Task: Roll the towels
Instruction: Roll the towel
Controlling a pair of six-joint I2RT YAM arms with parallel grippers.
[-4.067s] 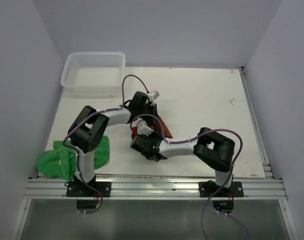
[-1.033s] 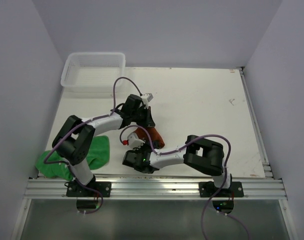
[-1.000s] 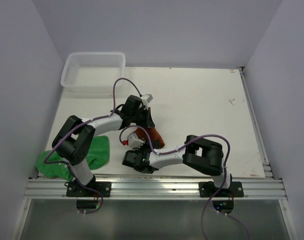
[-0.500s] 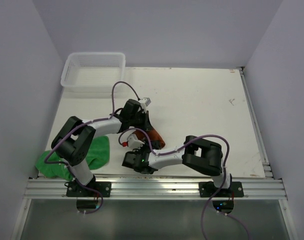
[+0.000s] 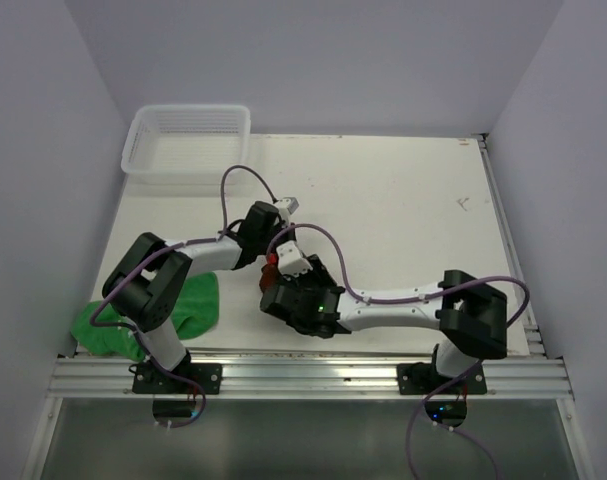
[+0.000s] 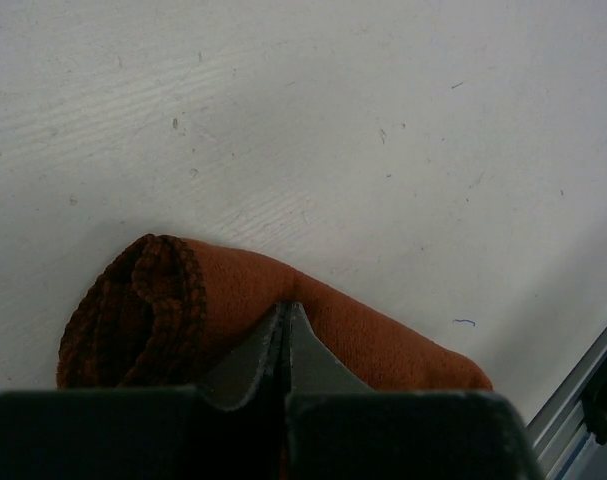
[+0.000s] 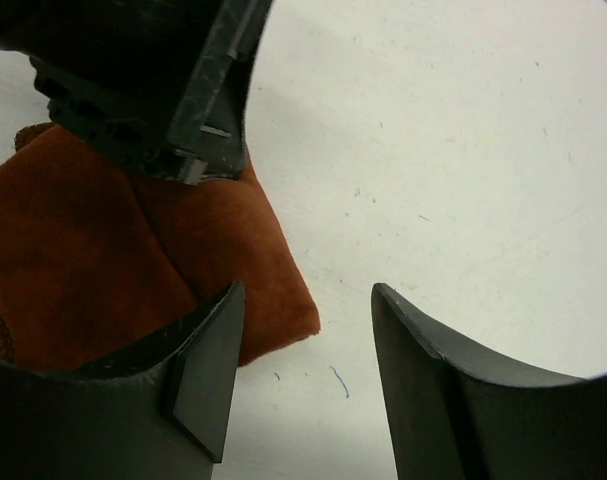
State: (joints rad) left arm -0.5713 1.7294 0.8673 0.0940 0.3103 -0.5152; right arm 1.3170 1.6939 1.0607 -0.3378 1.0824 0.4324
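1. From above, we see both arms folded inward, their wrists meeting over the near middle of the white desk [image 5: 403,210]. What they work on is almost hidden beneath them. The bright green terry towel [image 5: 195,300] lies crumpled at the near left beside the left arm's base. It is unrolled, and we judge that it waits its turn. The white plastic mesh basket [image 5: 189,107] stands at the far left corner, well apart.
2. From the left wrist, the left pincer [image 6: 286,315] is shut tight, its tips pressed into the rust-brown terry towel [image 6: 383,345]. The towel lies on the desk as a short roll, its coiled end showing at the left. We judge this pressure is there to stop the roll springing open. Whether a thin fold is nipped, we cannot tell.
3. From the right wrist, the right pincer [image 7: 303,350] stands wide and holds nothing. One finger is just beside the roll's corner, the other over bare desk. We judge it is free to regrip, and the roll could loosen meanwhile.
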